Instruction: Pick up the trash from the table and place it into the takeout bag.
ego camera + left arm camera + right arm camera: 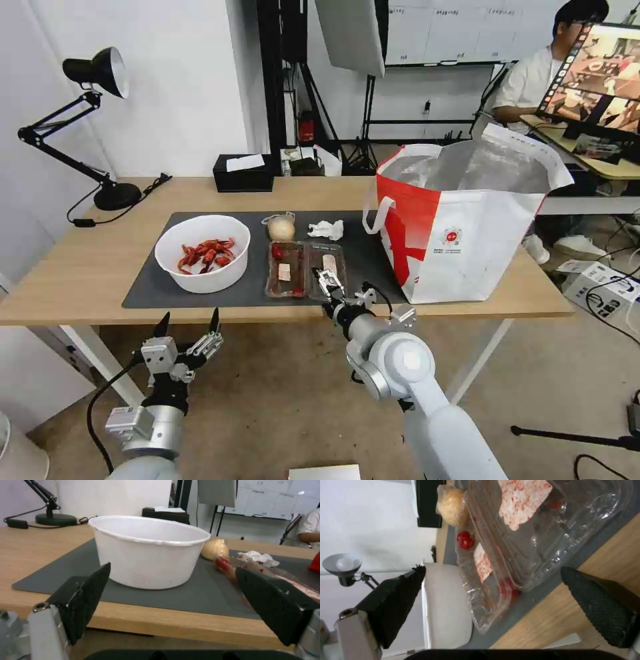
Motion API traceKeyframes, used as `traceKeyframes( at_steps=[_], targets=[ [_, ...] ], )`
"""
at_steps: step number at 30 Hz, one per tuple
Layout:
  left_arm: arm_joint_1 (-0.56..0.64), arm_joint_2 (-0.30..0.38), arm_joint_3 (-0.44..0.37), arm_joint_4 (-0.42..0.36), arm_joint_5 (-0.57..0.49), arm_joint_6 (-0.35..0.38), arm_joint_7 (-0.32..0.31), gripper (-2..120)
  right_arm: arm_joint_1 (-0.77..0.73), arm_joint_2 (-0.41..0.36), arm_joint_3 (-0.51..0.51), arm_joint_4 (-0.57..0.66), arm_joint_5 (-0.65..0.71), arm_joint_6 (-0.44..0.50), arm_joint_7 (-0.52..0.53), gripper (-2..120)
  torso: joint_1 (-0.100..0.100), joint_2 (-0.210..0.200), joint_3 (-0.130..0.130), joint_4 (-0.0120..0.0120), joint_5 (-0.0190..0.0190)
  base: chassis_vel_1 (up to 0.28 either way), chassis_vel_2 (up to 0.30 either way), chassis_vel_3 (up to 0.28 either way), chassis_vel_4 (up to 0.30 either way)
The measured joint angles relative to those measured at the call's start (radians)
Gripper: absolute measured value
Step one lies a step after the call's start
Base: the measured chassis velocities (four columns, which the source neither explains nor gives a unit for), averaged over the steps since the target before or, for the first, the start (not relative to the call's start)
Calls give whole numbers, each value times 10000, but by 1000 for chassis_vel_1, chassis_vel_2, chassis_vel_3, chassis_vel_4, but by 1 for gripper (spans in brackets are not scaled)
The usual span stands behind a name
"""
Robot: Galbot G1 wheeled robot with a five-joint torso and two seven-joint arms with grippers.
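- Trash is all sitting on the dark mat of the table, nothing bagged yet.
- Takeout bag stands open at 3 o'clock of the mat, foil mouth facing up.
- White bowl of crayfish shells is at 9 o'clock of the trays, at the mat's left side.
- Two clear trays lie side by side mid-mat; the right gripper is over the right one's near end, jaws spread wide, gripping nothing.
- Left gripper hovers just above table height, in front of the table's front edge at 6 o'clock of the bowl, also released and empty.
- Wrapped beige ball and crumpled tissue sit at 12 o'clock of the trays.
- Worry, imo: that flimsy tray could flex or slide when pinched, and tilting it might dump scraps onto the mat.
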Motion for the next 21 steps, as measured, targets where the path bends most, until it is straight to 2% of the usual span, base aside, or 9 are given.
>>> traceKeyframes(
  at_steps=[21],
  targets=[
    [77, -49, 58, -11, 19, -30, 1, 100, 125, 94, 91, -303, -41, 0, -126, 100, 0, 1, -2, 0, 0, 0, 0, 0, 0]
  ],
)
